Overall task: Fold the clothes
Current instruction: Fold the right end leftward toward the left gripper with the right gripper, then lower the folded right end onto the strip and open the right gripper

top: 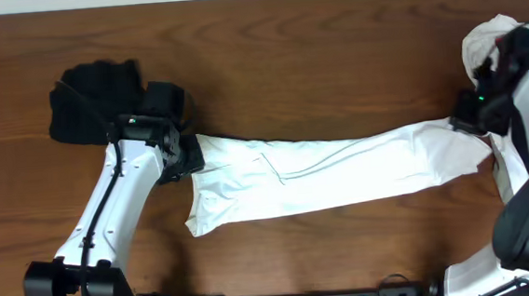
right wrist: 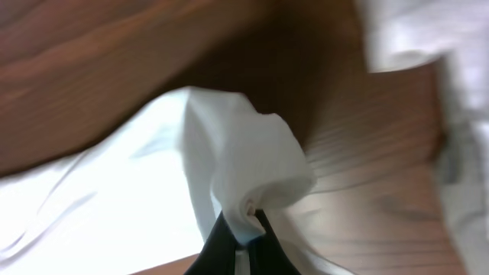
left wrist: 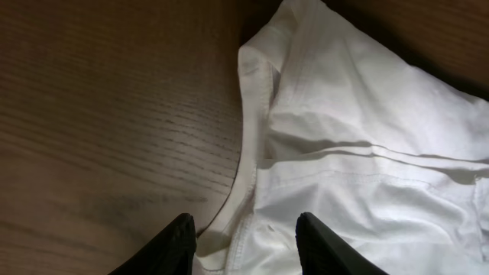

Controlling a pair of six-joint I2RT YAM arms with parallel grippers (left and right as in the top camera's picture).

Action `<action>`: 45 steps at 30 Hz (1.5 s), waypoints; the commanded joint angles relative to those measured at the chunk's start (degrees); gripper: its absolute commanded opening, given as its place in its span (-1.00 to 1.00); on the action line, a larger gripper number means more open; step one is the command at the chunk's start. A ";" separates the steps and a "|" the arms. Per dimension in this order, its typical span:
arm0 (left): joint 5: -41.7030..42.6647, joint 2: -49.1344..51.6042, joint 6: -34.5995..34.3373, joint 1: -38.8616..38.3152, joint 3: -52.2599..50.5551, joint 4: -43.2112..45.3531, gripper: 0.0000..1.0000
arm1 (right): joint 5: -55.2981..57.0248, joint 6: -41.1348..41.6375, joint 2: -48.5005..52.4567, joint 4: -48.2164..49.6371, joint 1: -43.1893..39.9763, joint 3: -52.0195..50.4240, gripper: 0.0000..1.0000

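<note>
Pinched in my right pincer, soft white cotton shirt; left pincer gapes above its hem—next, fold the right end over to the left.

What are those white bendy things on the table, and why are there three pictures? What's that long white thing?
Those are two robot arms, each ending in a two-finger pincer. One picture looks down from above the brown wooden table; the other two come from little cameras on each wrist. The long white thing is a soft white fabric garment, stretched between the arms. The right pincer is squeezed shut on a bunch of it. The left pincer has its fingers apart above the garment's seamed edge. A crumpled black fabric garment lies behind the left arm, and more white cloth sits at the far right.
</note>
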 commanded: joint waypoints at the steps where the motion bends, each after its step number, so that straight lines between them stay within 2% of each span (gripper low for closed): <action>1: -1.53 -0.35 -0.74 -0.11 0.42 -0.20 -0.09 | -5.01 2.36 0.11 -1.16 4.72 1.62 -0.97; 12: -1.53 -0.35 -0.74 -0.13 0.42 -0.50 -0.09 | -5.64 10.25 0.13 0.20 22.23 1.57 -0.97; 20: -1.53 -0.35 -0.74 -0.13 0.42 -0.81 -0.09 | -5.14 13.53 0.13 3.89 32.02 1.40 -0.97; 32: -1.51 -0.35 -0.72 -0.13 0.42 -1.03 -0.09 | -2.86 17.35 0.24 9.55 39.34 -0.02 -0.97; 45: -1.51 -0.35 -0.72 -0.13 0.42 -1.31 -0.09 | -3.15 17.33 4.04 12.50 43.47 -0.63 -0.98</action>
